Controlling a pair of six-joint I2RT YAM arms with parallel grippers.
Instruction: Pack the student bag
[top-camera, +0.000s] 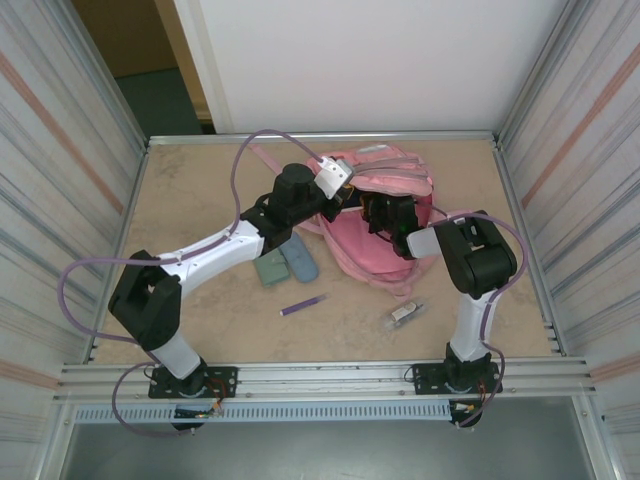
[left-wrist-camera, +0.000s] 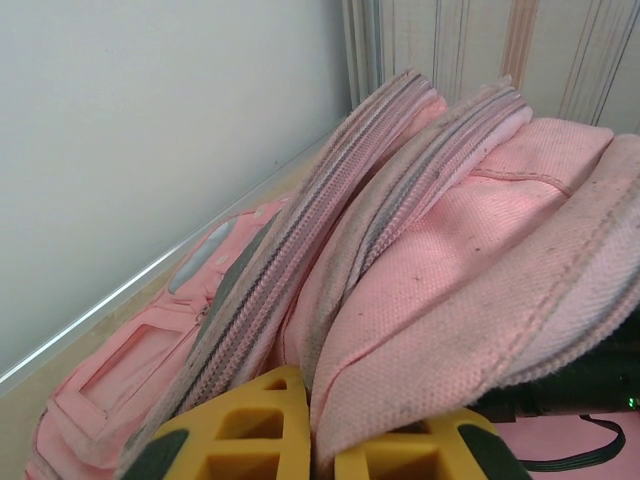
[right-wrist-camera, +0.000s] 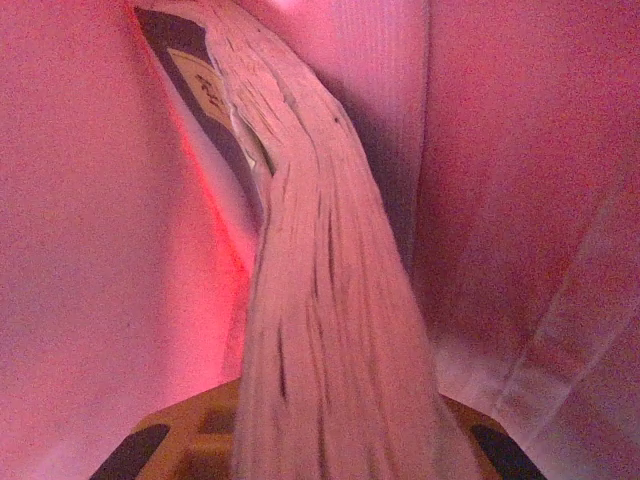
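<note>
- While both arms reach up-frame in the top view, the student bag (top-camera: 392, 172) lies at upper centre of the table (top-camera: 185, 200), close to the back wall.
- On left wrist cam the left gripper (left-wrist-camera: 322, 440) sits bottom centre. Its yellow fingers are pinched together on a fold of the bag's pink zip edge, and the fabric rises from betw. them toward upper right.
- On right wrist cam the right gripper (right-wrist-camera: 330, 445) is inside the bag, w/ pink lining on both sides. It is clamped on a book (right-wrist-camera: 320, 270), whose page edges run from bottom centre to upper left.
- In the top view both wrists meet at the bag, just above frame centre.
- The blue-grey pouch (top-camera: 300, 258) and green case (top-camera: 270, 269) lie side by side left of centre, just beside the left forearm.
- The purple pen (top-camera: 302, 305) lies below centre. A small clear/white item (top-camera: 405, 313) is to its right, near the right arm's upright. Both lie apart from the bag.
</note>
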